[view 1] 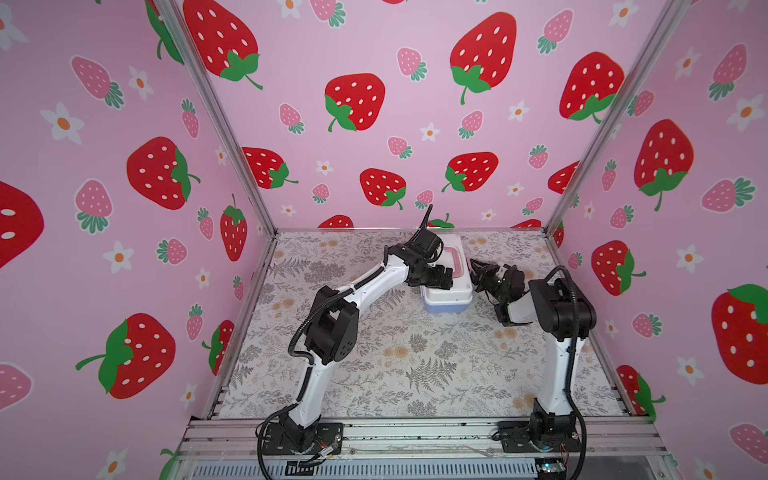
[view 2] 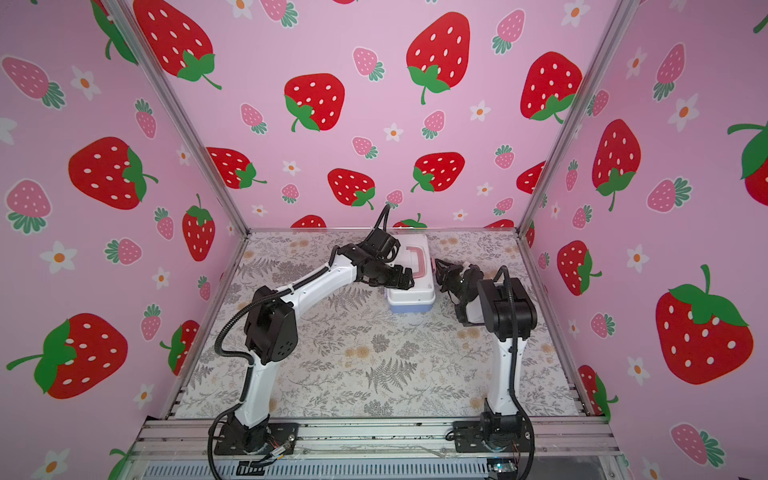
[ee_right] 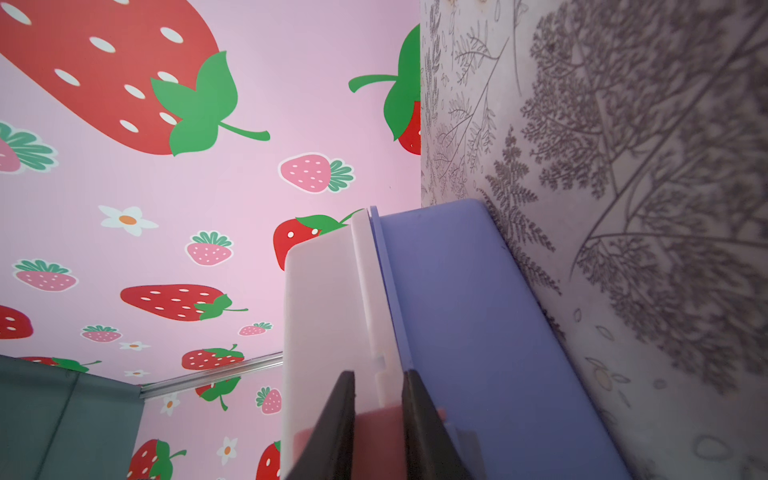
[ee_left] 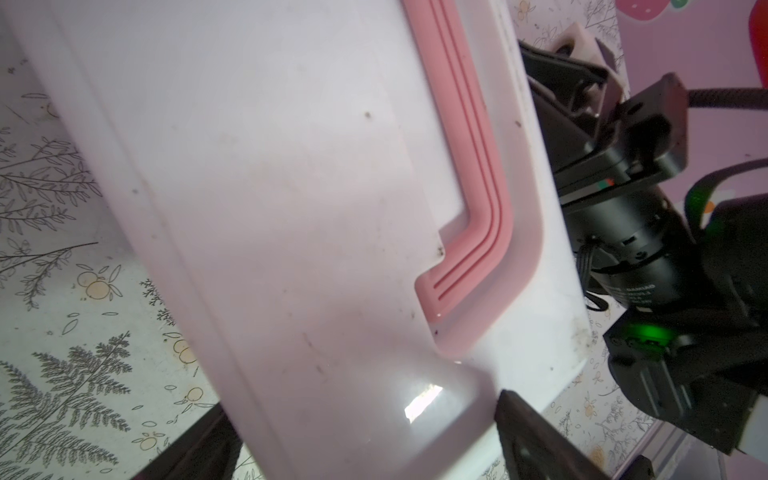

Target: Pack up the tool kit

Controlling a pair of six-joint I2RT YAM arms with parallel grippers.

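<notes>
Right wrist view: tool kit [ee_right: 457, 311] between right gripper [ee_right: 379, 380] jaws

The black motor's label [ee_left: 636, 291] faintly reads "DAMIAO".

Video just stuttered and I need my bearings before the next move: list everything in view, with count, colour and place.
tool kit: one, white lid shut on blue base, far middle of the table cover
handle: one, pink, flat on the lid
latch: one, pink, kit's long side
table cover: one, grey floral, under everything
walls: three, pink with strawberries, around the table
rail: one, silver, near edge
left arm, right arm: two, white and black, on the rail
left hand: one, black, jaws wide over the lid's corner
right hand: one, black, jaws narrow at the latch, grip unclear
</notes>
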